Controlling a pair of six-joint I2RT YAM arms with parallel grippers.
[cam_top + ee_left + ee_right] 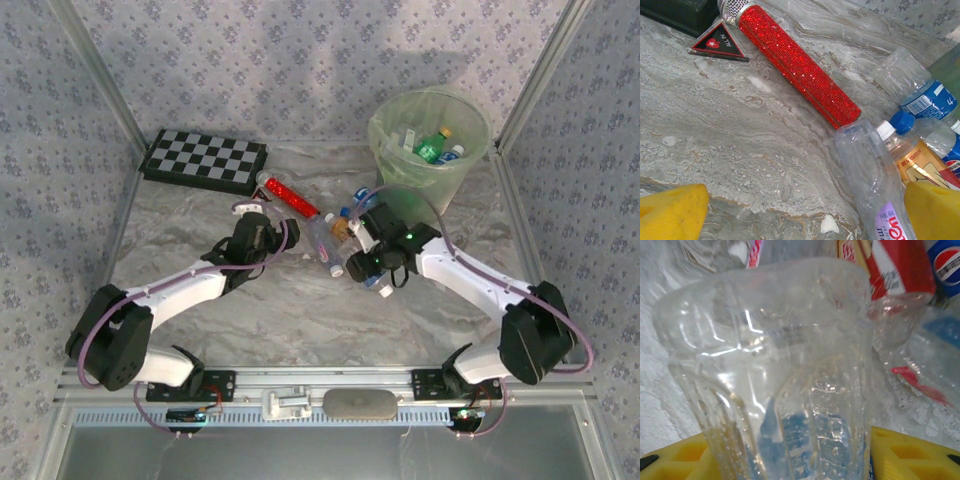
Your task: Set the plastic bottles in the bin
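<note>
Left arm: we are seeing it stretching from its base at the near left corner, forward and to the right, forearm low over the bench (200, 310).
Left end effector (278, 236): we are finding its yellow pads (670, 212) standing wide apart and gripping nothing. A purple-labelled bottle (867, 170) is lying just inside the right-hand pad.
Right arm: we are seeing it bending from the near right corner, forward and to the left, with the wrist angling down toward the middle of the bench.
Right end effector (375, 258): we are reading it as clamped on a clear bottle (770, 365). The crumpled wall is sitting between both yellow fingers (910, 457).
Loose bottles (335, 235): we are seeing them lying bunched mid-bench between the two end effectors. Among them are an orange-labelled bottle (915, 162) and a blue-labelled bottle (927, 97).
Bin (385, 135): it is standing upright at the far right of the bench, with several binned bottles (432, 148) inside, one of them green.
Stick (795, 65): we are seeing it lying flat, its end just beside the pile.
Checkerboard (205, 160): it is lying at the far left.
</note>
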